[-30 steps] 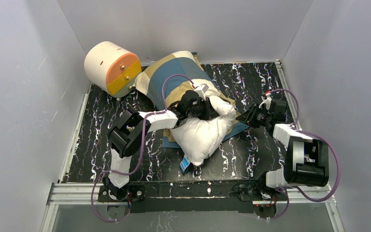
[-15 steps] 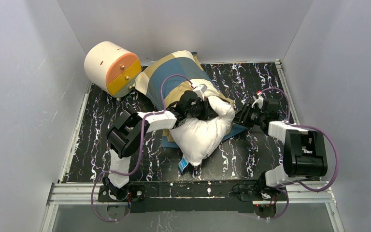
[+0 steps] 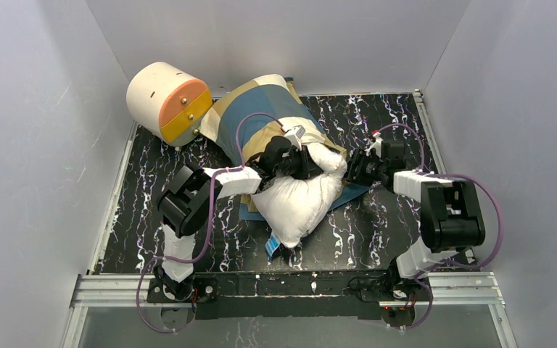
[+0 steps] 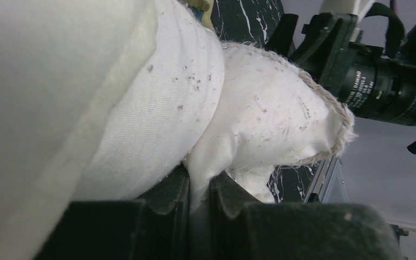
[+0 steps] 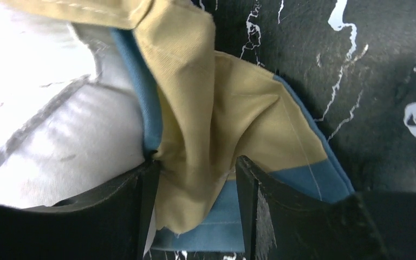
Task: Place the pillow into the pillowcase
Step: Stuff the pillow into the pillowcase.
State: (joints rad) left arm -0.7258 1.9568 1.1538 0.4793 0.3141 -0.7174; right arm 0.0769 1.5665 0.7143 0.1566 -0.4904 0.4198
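Observation:
The white pillow [image 3: 297, 206] lies mid-table, its far half inside the blue, tan and cream pillowcase [image 3: 254, 112]. My left gripper [image 3: 312, 165] rests on top of the pillow and is shut on a pinch of its white fabric [image 4: 199, 181]; the pillow's seamed corner [image 4: 281, 119] bulges beyond the jaws. My right gripper [image 3: 349, 168] sits at the pillow's right side by the case's opening. Its jaws [image 5: 195, 173] stand open, with a loose tan fold of the pillowcase [image 5: 206, 135] between them. The pillow [image 5: 59, 141] is to the left of that fold.
A cream-and-orange cylinder [image 3: 168, 101] stands at the back left, touching the pillowcase's far corner. The black marbled table [image 3: 392, 225] is boxed in by white walls, with a metal rail [image 3: 297, 286] along the near edge. A small blue tag [image 3: 272, 246] pokes out under the pillow's near corner.
My right arm has swung left, up to the pillow's right side, and its jaws have widened. The left gripper and the pillow have shifted slightly left.

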